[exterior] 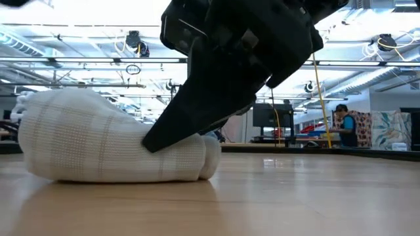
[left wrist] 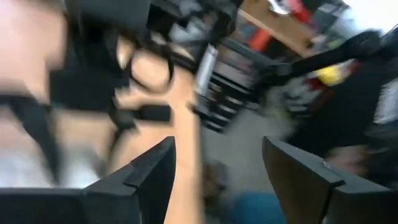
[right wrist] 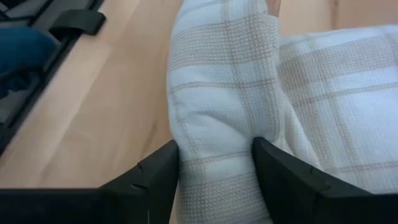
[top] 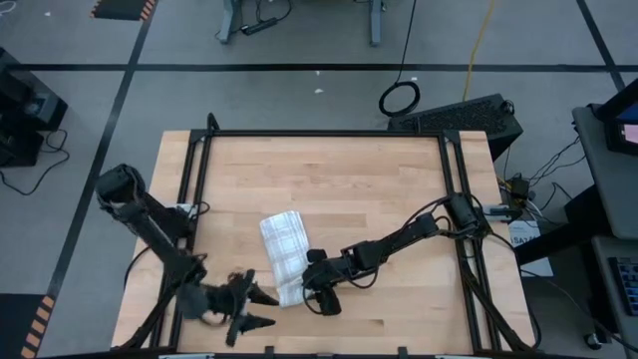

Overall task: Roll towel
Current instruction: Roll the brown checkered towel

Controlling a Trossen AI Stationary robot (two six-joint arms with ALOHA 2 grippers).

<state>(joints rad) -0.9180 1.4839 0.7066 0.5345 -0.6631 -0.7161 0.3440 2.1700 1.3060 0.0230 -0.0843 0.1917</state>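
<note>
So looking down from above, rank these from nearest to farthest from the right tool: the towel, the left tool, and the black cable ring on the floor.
1. The towel: the right tool is closed on its near end, so they touch.
2. The left tool: open, just across the towel's end, at the table's front edge.
3. The black cable ring: on the floor beyond the table's far edge.

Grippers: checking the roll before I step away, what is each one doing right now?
Left gripper: open, empty, beside the towel.
Right gripper: closed on a fold of the towel.
</note>
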